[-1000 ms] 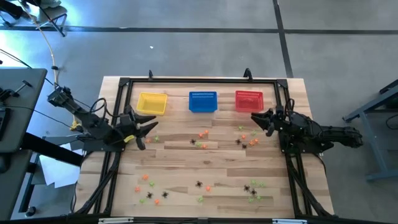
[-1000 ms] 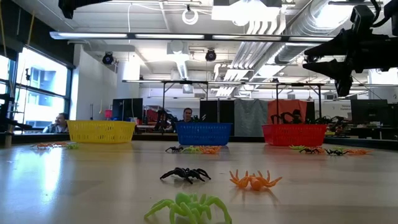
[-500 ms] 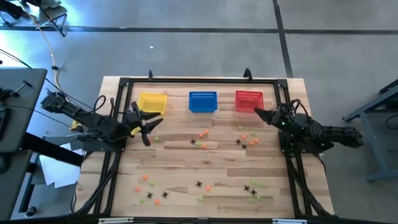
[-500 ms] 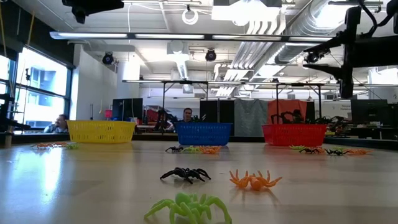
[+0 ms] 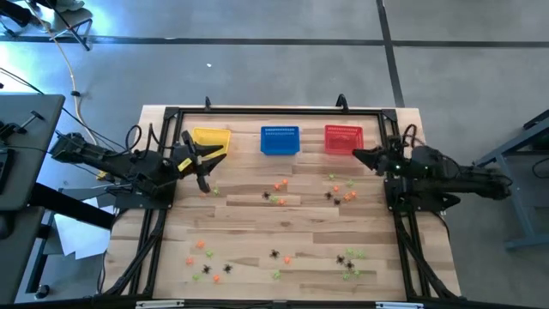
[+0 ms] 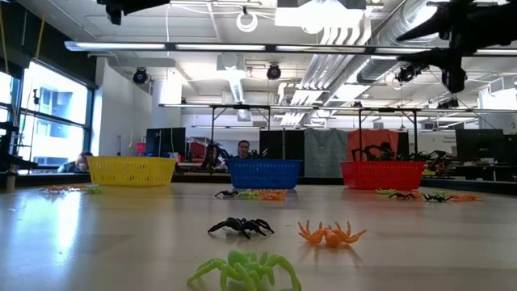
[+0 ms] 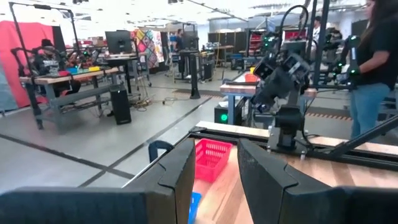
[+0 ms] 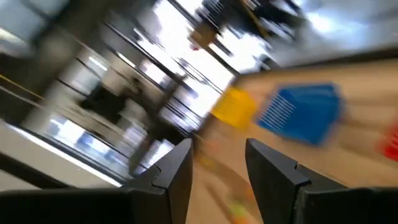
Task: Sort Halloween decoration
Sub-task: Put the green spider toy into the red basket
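Since a second ago the right arm has risen; in the low view both arms are now almost out at the top. The trinkets have not moved.

Left gripper (image 5: 199, 163) is hanging over the table's left side, just in front of the yellow mesh basket (image 5: 210, 142), fingers (image 7: 180, 171) parted with a clear gap, holding nothing.

Blue mesh basket (image 5: 279, 139) is sitting mid-row, red mesh basket (image 5: 343, 137) at the right end, all three along the far edge of the wooden slat table (image 5: 249, 227).

Tiny plastic Halloween trinkets (image 5: 279, 184), black spiders, orange and light green ones, are lying loose on the table: a band below the baskets and a second scatter near the front edge. None is visible inside a basket.

Right gripper (image 5: 362, 156) is hovering beside the red basket's front right corner, fingers (image 8: 273, 165) apart, empty.

People are standing in the room beyond the table.
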`<state>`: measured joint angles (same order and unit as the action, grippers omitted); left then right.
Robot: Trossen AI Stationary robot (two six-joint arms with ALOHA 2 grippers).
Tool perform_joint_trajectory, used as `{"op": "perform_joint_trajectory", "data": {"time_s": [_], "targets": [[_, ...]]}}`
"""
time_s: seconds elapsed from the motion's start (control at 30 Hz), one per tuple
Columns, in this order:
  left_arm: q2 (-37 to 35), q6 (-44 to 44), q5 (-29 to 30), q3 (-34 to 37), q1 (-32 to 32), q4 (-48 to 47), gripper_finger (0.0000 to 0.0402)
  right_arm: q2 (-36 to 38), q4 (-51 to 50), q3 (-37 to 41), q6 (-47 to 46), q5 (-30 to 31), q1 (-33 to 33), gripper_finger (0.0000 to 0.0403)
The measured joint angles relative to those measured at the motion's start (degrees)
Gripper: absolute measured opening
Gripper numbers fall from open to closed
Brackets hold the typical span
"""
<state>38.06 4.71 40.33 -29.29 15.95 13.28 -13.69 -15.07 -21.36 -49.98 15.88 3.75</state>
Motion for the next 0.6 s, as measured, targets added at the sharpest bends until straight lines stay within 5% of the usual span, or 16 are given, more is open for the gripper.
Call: {"op": "perform_joint_trajectory", "data": {"time_s": [0.27, 0.6], "targets": [[-0.02, 0.04, -1.13, -0.53, -2.17, -0.57, 0.0110, -22.65, -29.42, -20.27, -1.21, -1.14, 0.00, 0.0144], [-0.13, 0.00, -1.21, -0.55, -3.35, -5.89, 0.0110, -42.38, -47.43, -32.33, -9.03, -2.93, -0.02, 0.0144]]}}
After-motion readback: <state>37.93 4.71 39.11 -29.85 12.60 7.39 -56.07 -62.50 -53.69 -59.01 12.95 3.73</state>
